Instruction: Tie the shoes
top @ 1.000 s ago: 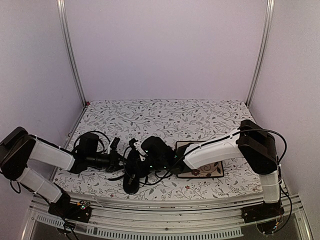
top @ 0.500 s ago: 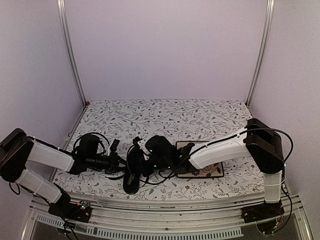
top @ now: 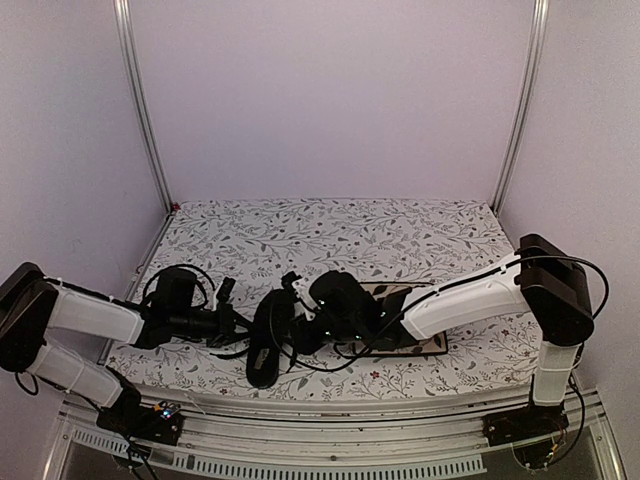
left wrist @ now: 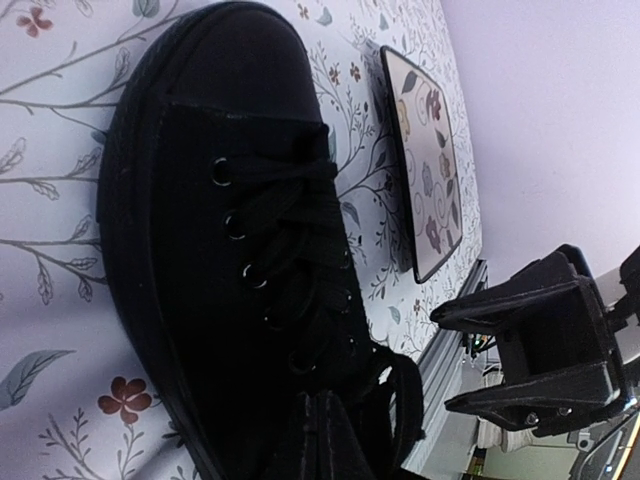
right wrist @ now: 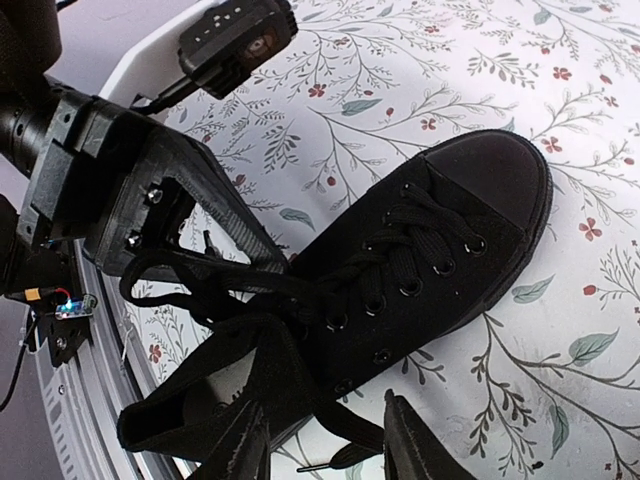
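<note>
Close open right gripper [right wrist: 326,402] squarely on loose lace [right wrist: 350,428] beside shoe [top: 262,345], just left of floral plate [top: 425,345], then draw gently toward closed, empty left gripper [left wrist: 442,360] without dragging shoe.

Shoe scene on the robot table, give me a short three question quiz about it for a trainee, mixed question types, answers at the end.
1. True or false: the shoe sits on the floral plate.
2. In its own wrist view, the right gripper is: A open, B shut on the plate, C out of view.
3. Which arm hides part of the plate in the top view?

Key: 1 false, it lies on the cloth beside the plate. 2 A. 3 the right arm.
</note>
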